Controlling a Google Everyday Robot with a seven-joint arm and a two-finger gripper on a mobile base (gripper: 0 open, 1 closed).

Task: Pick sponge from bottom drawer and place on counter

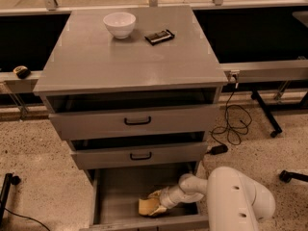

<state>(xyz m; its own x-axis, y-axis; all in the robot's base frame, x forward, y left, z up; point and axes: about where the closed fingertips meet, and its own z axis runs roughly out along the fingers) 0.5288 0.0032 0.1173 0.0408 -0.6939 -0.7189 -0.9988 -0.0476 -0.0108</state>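
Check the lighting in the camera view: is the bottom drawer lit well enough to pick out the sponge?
Camera view: warm, even light on the counter, with no hard glare. Camera view: dark shadow bands sit in the gaps above the two upper drawers. Camera view: the bottom drawer is dimmer, yet the sponge reads pale yellow against the grey, with the gripper right at it inside the drawer.
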